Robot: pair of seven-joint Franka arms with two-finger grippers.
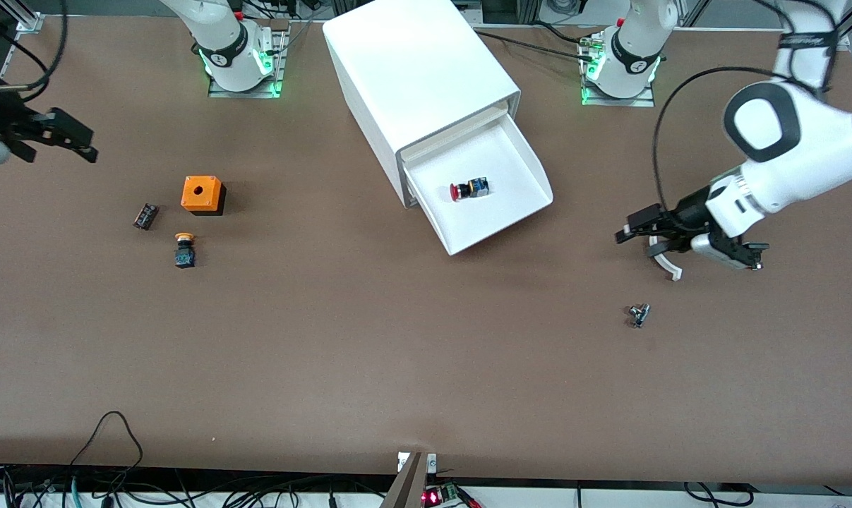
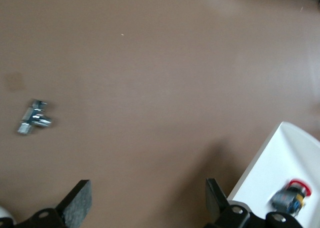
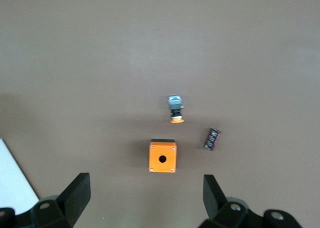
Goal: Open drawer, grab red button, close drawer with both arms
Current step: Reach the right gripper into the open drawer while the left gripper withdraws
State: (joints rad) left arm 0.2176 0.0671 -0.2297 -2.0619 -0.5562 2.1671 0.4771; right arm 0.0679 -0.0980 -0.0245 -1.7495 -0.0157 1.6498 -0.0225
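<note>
drawer [image 1: 500,212]: pulled out of white cabinet [image 1: 418,77], holds button [image 1: 469,189] lying on its side
left gripper [image 1: 627,231]: fingers apart, empty, over bare table [image 1: 397,353] toward left arm's end
right gripper [image 1: 80,141]: fingers spread, empty, up in the air
left wrist only: drawer corner, metal fitting [image 2: 34,118]
right wrist only: orange box [image 3: 162,157], yellow-capped button [image 3: 175,109], small black part [image 3: 212,139]
surface: brown tabletop

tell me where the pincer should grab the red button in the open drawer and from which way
Probably the black-and-blue body of the button, coming straight down from above. It lies on its side on the floor of the drawer, whose raised walls block a sideways approach. The body looks blockier than the rounded red cap, so the fingers should close across it. Both the left pincer and the right pincer are open.
</note>
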